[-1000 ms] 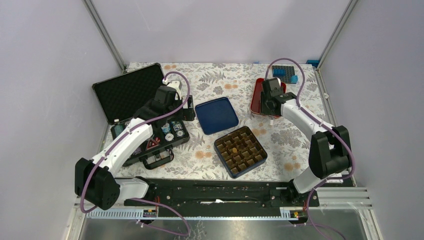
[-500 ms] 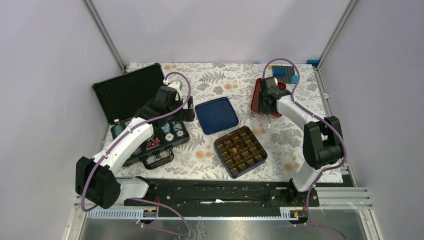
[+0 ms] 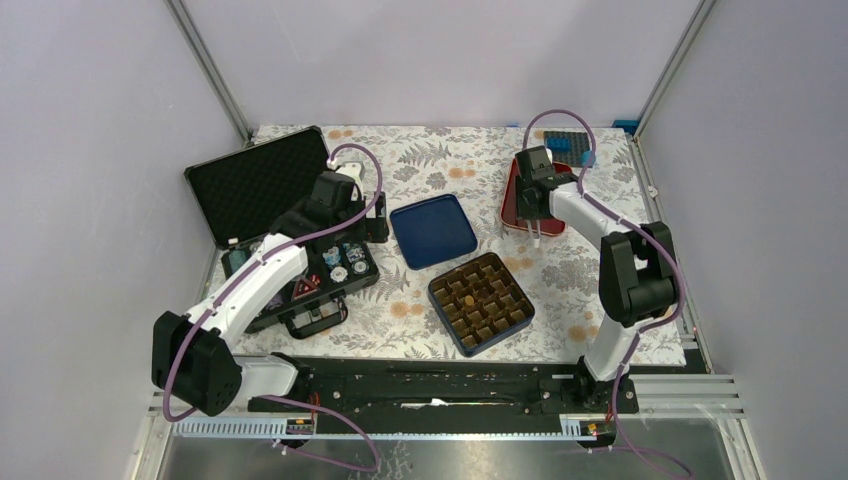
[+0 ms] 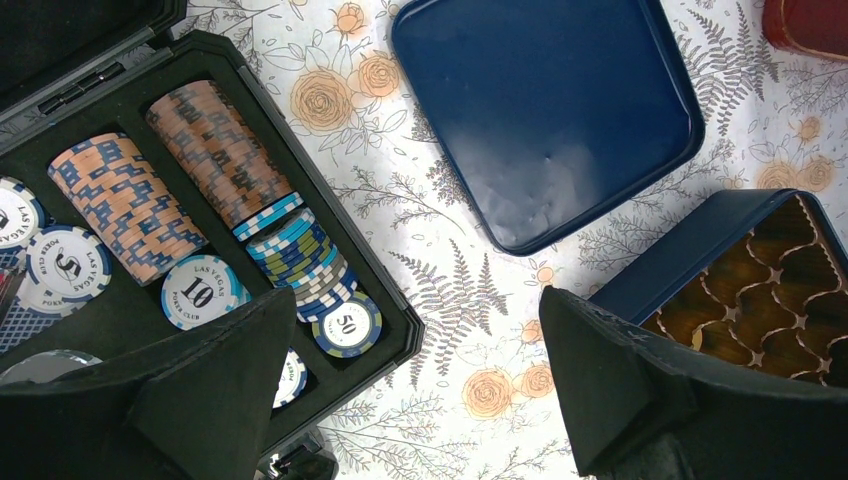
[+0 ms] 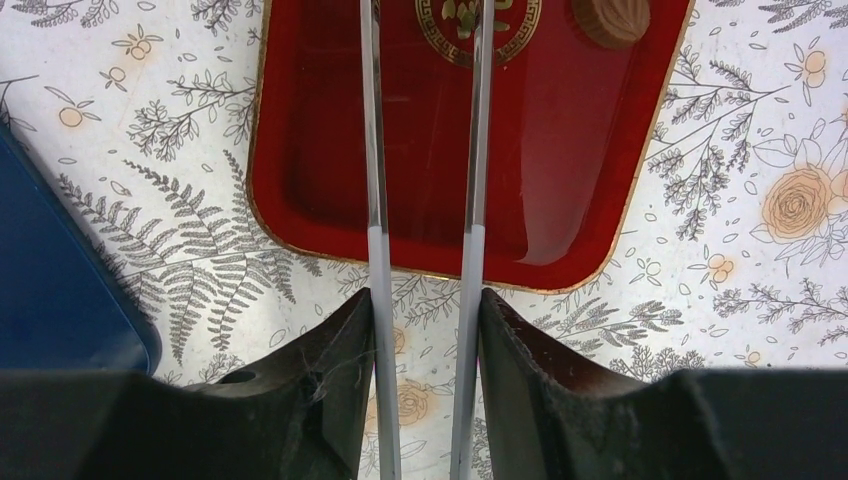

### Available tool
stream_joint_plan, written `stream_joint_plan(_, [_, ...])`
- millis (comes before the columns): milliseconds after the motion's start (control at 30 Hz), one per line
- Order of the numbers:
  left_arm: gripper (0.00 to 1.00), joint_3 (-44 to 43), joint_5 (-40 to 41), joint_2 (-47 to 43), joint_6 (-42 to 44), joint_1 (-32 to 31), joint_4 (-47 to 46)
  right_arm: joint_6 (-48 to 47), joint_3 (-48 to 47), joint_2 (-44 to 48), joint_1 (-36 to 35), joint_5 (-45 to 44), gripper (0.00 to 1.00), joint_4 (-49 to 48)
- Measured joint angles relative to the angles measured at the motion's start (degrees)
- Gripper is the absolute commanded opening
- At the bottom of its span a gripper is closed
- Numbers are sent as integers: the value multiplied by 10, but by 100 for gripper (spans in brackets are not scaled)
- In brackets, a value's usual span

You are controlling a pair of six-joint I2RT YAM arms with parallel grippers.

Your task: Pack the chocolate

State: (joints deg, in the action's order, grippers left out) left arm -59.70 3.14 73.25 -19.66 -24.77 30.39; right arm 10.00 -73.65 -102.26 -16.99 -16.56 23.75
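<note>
One round brown chocolate (image 5: 610,20) lies at the far right corner of the red tray (image 5: 310,150); the tray also shows in the top view (image 3: 512,195). My right gripper (image 5: 425,330) is shut on a pair of thin tongs (image 5: 372,150) whose two arms stand apart and reach over the tray; their tips are out of view. In the top view the right gripper (image 3: 535,205) hangs over the tray. The blue tin with the brown grid insert (image 3: 481,302) holds a light brown lump (image 3: 468,297) in one cell. My left gripper (image 4: 420,380) is open and empty above the cloth.
An open black case of poker chips (image 3: 300,260) lies at the left, with chip stacks (image 4: 215,150) under my left fingers. The blue tin lid (image 3: 432,229) lies between the case and the red tray. A blue brick plate (image 3: 570,148) sits at the back right.
My right arm has swung left and down a little, keeping the tongs over the red tray. The left arm has not moved.
</note>
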Motion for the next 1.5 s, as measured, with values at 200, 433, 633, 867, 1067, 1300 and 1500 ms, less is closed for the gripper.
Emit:
stream_joint_plan(200, [99,-2,0,0,0,0,0,-5,-14,-15,6,-2,42,-1])
stream_joint_plan(433, [99,-2,2,0,0,0,0,-8,-15,-18,7,-3,26,-1])
stream_joint_plan(633, [99,-2,2,0,2,0,0,-8,-15,-17,7,-3,24,0])
stream_joint_plan(867, [99,-2,2,0,2,0,0,-6,-14,49,7,11,22,31])
stream_joint_plan(1067, [99,-2,1,0,2,0,0,9,2,169,8,45,21,79])
stream_joint_plan(1300, [99,-3,1,0,3,0,0,23,16,292,2,111,20,185])
stream_joint_plan(1500, [99,-7,2,1,4,0,0,37,20,352,-66,140,20,294])
